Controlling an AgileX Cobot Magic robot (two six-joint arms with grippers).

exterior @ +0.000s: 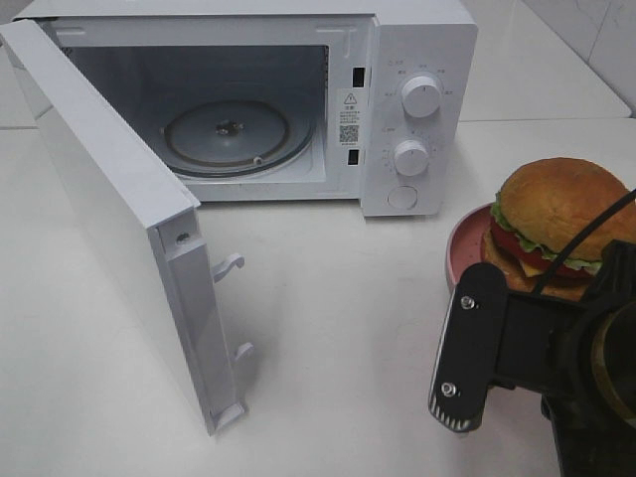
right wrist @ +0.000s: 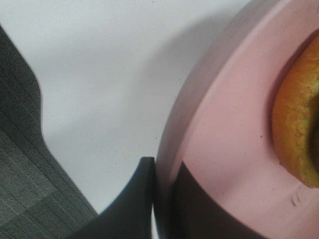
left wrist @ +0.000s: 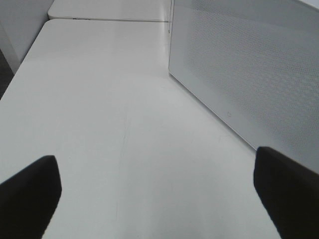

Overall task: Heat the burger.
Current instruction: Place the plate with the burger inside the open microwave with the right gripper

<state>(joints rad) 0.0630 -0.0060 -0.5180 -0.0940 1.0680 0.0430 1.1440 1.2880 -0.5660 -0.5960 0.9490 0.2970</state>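
Microwave door [exterior: 109, 219] open at left | your right gripper [right wrist: 162, 199] pinches rim of pink plate [right wrist: 234, 139] beside burger [right wrist: 299, 124] | left gripper [left wrist: 157, 194] spread

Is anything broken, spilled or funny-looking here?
Nothing stands out. The burger sits neatly stacked on its pink plate, nothing is spilled, and the microwave door just stands open.

The place looked like a kitchen corner fitted out as a robot test bench. A white microwave [exterior: 412, 109] with two dials stood open on a white worktop [exterior: 328, 298]. Right of the microwave ran a white tiled wall [exterior: 596, 35]. Also right of it, a pink plate [exterior: 459, 238] carried a burger [exterior: 556, 214], beside a black robot arm [exterior: 556, 358].
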